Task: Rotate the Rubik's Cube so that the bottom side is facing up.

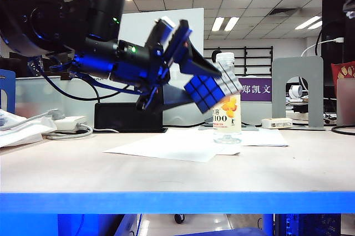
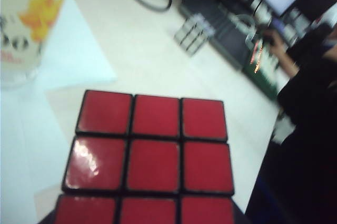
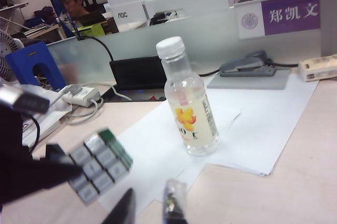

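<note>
Left pincer [image 1: 191, 61] pinches the Rubik's Cube [image 1: 213, 86] aloft; right pincer [image 3: 150, 205] slightly parted, empty

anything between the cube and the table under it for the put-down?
Nothing visible. The left gripper holds the Rubik's Cube tilted in the air above the white paper. The bottle stands just behind and beside it, close. The right gripper is apart, empty.

We are counting two Rubik's Cubes [image 1: 212, 87], one bottle [image 1: 227, 99], two grippers, left gripper [image 1: 195, 61] and right gripper [image 3: 150, 207], and two bookends [image 1: 297, 91].
</note>
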You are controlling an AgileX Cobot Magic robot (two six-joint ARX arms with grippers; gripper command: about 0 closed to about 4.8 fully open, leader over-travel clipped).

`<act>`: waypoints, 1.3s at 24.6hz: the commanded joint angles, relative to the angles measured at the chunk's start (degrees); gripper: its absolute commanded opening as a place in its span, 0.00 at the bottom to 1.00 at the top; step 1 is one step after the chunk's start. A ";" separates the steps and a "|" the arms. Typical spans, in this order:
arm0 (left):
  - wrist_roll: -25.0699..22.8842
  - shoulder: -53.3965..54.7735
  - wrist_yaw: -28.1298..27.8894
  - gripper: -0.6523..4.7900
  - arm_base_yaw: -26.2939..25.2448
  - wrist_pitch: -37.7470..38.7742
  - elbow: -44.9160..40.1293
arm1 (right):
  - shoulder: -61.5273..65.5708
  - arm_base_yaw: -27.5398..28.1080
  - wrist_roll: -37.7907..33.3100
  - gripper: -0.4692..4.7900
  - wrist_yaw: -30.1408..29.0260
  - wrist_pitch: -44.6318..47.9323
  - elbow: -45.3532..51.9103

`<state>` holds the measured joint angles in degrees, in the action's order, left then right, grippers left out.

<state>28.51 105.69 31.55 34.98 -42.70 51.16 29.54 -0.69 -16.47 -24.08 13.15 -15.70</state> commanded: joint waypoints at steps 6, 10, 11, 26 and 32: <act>8.79 -0.37 4.33 0.61 -1.03 -10.93 0.28 | 5.40 -0.13 -1.84 0.22 -4.87 6.80 -0.22; 11.23 -0.37 5.84 0.61 -1.03 -14.10 0.28 | 6.21 -0.11 -3.26 0.25 -5.88 9.86 -0.22; 11.54 -0.39 5.95 0.61 -1.05 -14.38 0.28 | 6.32 -0.13 -3.56 0.26 -6.08 10.36 -0.22; 21.79 -0.42 10.60 0.61 -2.19 -25.59 0.28 | 19.85 -0.13 -12.28 0.40 -13.73 24.04 -0.26; 24.04 -0.42 12.44 0.61 -2.80 -28.26 0.28 | 27.87 -0.15 -16.74 0.45 -20.06 32.61 -1.73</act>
<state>52.16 105.67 43.53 32.23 -68.66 51.24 56.62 -0.82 -32.64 -42.24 44.27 -16.58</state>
